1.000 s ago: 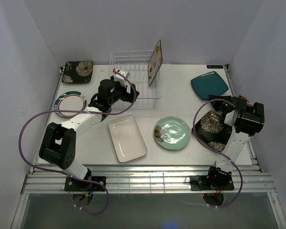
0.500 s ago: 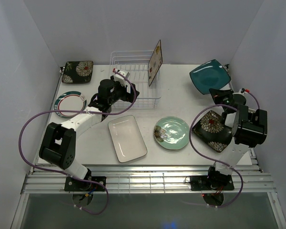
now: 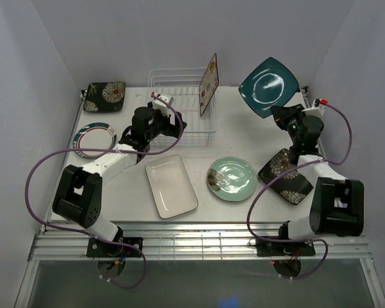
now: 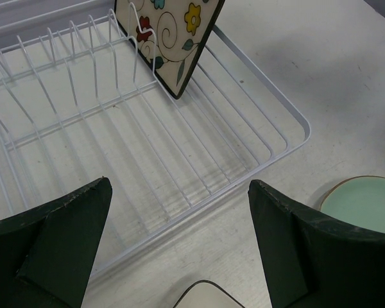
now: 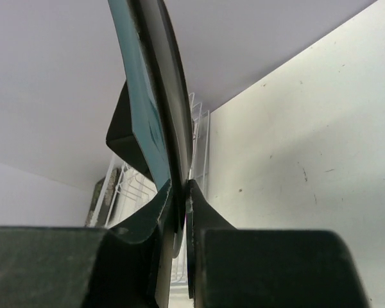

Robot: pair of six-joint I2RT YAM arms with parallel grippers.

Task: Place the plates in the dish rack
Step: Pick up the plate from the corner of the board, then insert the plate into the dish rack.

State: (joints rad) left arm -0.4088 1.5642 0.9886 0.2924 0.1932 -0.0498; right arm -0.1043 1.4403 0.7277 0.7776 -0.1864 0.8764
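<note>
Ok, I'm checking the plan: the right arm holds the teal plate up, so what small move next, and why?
Probably swing the teal plate left toward the dish rack, kept on edge. The right gripper is shut on its rim, it hangs clear of the table, and slots beside the cream plate look free.

No readable text, teal plate (image 3: 269,80), other plates (image 3: 231,179), dish rack (image 3: 173,90) all unlettered

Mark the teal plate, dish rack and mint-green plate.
teal plate (image 3: 269,80), top external view, centre of its face.
dish rack (image 3: 196,128), top external view, bare base wires.
mint-green plate (image 3: 231,181), top external view, plate centre.
</note>
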